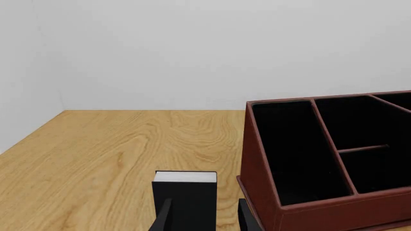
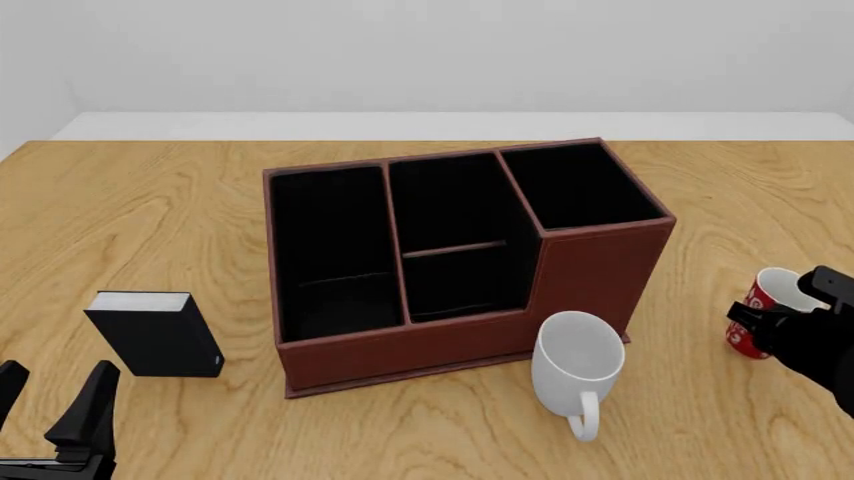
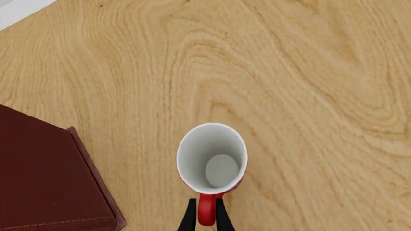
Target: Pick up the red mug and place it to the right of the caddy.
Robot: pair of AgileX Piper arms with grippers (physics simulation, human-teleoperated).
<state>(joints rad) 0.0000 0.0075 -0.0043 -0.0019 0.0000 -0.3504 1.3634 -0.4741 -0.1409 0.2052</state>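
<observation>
right gripper: my fingers pinch the red mug by its handle | right of caddy | risk: thin handle grip lets mug swing or tip on release

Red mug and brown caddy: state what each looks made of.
The small red mug with white swirls looks like glazed ceramic: smooth white inside, thick rim, though a render leaves it open. The large reddish-brown organiser caddy looks like leather or faux leather, with stitched-looking edges and a matte black lining, possibly felt.
</observation>
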